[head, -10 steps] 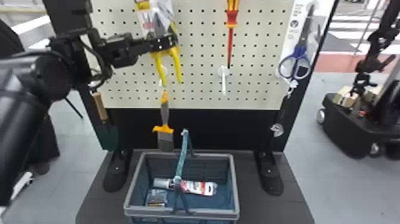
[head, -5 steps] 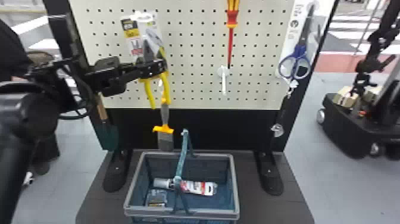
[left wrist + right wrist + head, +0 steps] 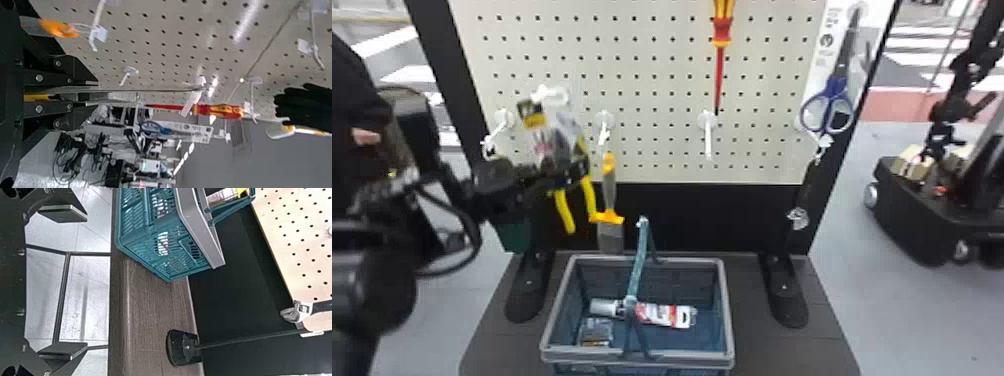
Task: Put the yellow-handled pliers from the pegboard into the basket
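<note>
1. One pair of yellow-handled pliers [image 3: 564, 212].
2. One blue-green plastic basket with a grey rim [image 3: 727, 310].
3. Two black two-fingered grippers: the left gripper [image 3: 582, 172] and the right gripper [image 3: 86, 281].
4. One cream perforated pegboard [image 3: 652, 65].
5. One red-and-yellow screwdriver [image 3: 722, 30].
6. One pair of blue-handled scissors [image 3: 835, 92].
7. One scraper with a grey-and-orange handle [image 3: 609, 190].
8. One metal adjustable wrench with a dark handle [image 3: 299, 311].
9. One dark green blade [image 3: 516, 237].
10. One white-and-red tube [image 3: 662, 314].
11. One small clear pack [image 3: 597, 331].
12. White hooks [image 3: 708, 140], at least four.
13. Two black stand feet, one [image 3: 524, 295] at each side.
</note>
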`<state>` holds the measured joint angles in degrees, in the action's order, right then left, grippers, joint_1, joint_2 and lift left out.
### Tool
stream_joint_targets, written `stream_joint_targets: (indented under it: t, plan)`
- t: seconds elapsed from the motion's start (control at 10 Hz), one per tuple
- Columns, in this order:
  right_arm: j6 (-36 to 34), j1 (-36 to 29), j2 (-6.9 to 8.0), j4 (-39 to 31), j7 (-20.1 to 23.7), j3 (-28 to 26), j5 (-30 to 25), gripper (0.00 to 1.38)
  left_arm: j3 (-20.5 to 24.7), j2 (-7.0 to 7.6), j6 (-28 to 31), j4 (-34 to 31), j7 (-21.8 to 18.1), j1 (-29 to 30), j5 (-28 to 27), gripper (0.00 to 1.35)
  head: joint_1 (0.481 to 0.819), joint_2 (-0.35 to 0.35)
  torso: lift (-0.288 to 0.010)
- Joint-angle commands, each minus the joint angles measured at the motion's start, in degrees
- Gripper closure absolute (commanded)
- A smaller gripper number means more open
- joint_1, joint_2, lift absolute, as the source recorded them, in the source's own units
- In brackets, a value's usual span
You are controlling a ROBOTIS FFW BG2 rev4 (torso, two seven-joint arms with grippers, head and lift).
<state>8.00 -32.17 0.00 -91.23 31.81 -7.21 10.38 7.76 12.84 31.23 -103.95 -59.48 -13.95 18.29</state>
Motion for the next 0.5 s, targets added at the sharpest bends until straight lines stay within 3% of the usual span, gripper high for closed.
stream_joint_targets:
  t: [0.0,0.3,0.4]
  plan:
    - [0.00,0.02,0.05,-0.11,0.01,0.00,0.08,0.15,1.56,-1.59,-2.14,-0.05,1.47,4.63,-2.91,1.21,0.549,0.000,-0.100]
    - [0.00,-0.10,0.05,0.03,0.01,0.00,0.08,0.15,2.88,-3.96,-8.03,3.61,3.93,8.32,-4.32,1.21,0.549,0.000,-0.100]
    - [0.00,0.02,0.05,0.17,0.01,0.00,0.08,0.15,2.17,-4.93,-11.55,7.40,4.99,9.06,-1.77,1.21,0.549,0.000,-0.100]
